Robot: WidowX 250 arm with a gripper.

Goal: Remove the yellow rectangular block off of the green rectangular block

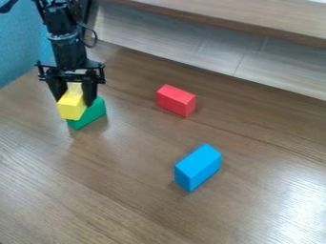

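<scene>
Evidently, the largest item on record is the wood-grain table (127, 195), with a glare patch toward the lower right of the view. Behind it runs a pale panel (168, 45) with thin seams, and above that a brown wooden ledge (242, 16) crosses the top right. A blue surface (22, 43) occupies the upper left, beside the table. The black robot arm (66, 47) enters from the top edge at the left, with a dark cable looped at its side, and its gripper (76, 97) hangs down over the table's left part. The fingers stand one on each side of the yellow block (70, 104) and are clamped on it. Next in apparent size, the blue block (198, 167) lies right of centre in the lower half, its length set at a slant. The red block (176, 100) sits farther back, well apart from the gripper and slanted the other way. The yellow block overlaps the green block (94, 113) in the view, the two lying at different angles; whether they touch cannot be determined. The green block is partly hidden, its visible portion showing below and to the right of the yellow one.
</scene>
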